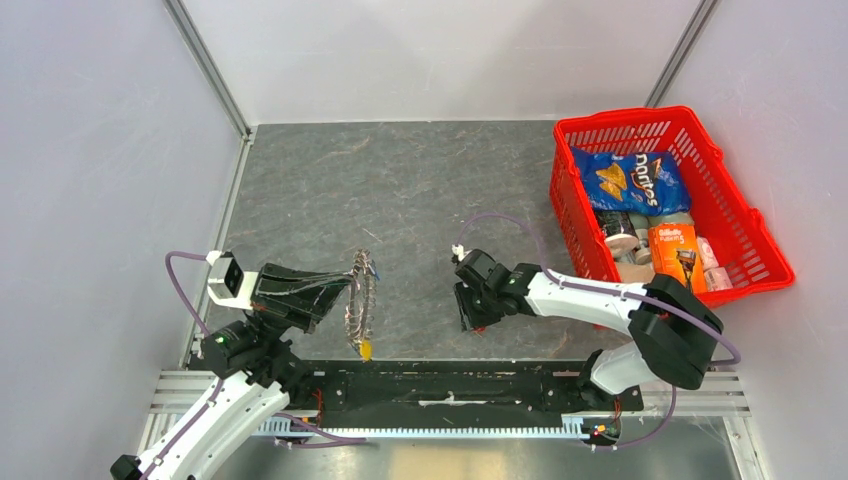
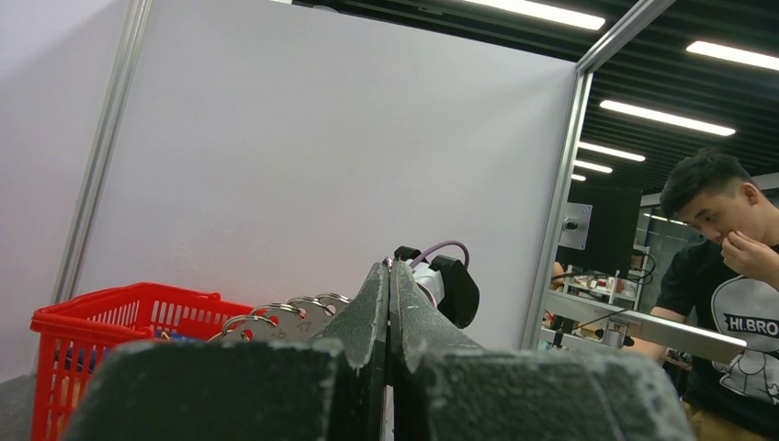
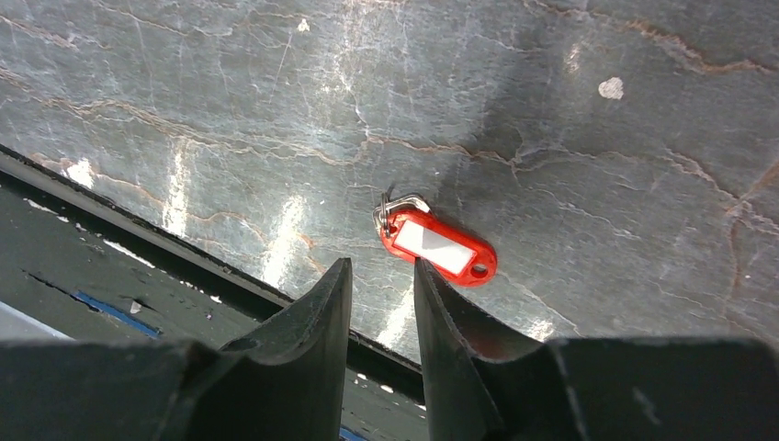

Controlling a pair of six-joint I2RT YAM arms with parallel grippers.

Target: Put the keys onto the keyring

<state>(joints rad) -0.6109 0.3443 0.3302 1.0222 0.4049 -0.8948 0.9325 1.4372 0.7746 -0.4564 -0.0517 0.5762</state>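
**Left gripper pinches the keyring upright; right gripper spread over a red-tagged key**

The left gripper (image 1: 343, 284) has its 2 fingers pressed together on the keyring (image 1: 360, 297), which it holds on edge above the table (image 1: 420, 200), so the top camera sees the ring almost edge-on. In the left wrist view the fingers (image 2: 367, 312) meet with no gap between them, and the ring's scalloped grey rim (image 2: 285, 317) shows just to their left. A yellow tag (image 1: 366, 349) hangs at the ring's lowest point, near the black rail at the table's near edge.

The right gripper (image 3: 381, 268) points down at the table with its jaws spread and nothing between them. The red-tagged key (image 3: 439, 246) lies flat on the grey surface just beyond the fingertips, apart from them, with its small metal loop at the tag's upper left end. From above, this gripper (image 1: 472, 318) sits well to the right of the keyring.

A red basket (image 1: 625, 118) stands at the table's far right, holding a blue chip bag (image 1: 630, 182) and an orange box (image 1: 680, 252).
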